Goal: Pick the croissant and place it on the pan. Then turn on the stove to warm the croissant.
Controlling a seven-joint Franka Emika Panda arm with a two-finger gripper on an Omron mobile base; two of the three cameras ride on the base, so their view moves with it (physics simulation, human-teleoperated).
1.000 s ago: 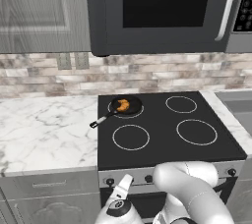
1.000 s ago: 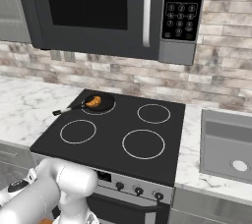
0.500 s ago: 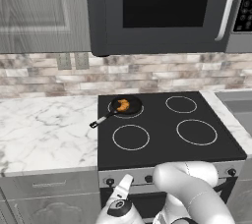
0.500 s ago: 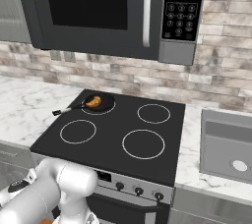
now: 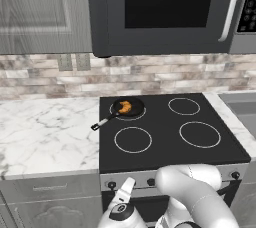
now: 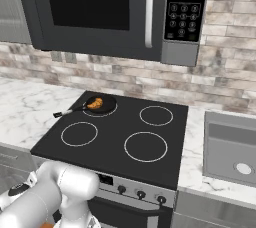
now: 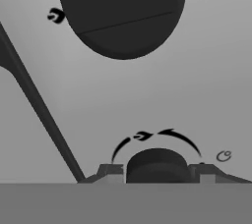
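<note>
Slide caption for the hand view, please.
Gripper shut on a stove knob, a larger knob above on the silver panel.

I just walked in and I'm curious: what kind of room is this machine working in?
A home-style kitchen, computer-rendered by the look of it. A black stove with four ringed burners sits in a marble counter, a microwave hangs above it, and a small pan on the back burner holds a croissant.

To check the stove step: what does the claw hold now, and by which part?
The claw is shut on a dark stove knob, one fingertip on each side of its round body.
</note>
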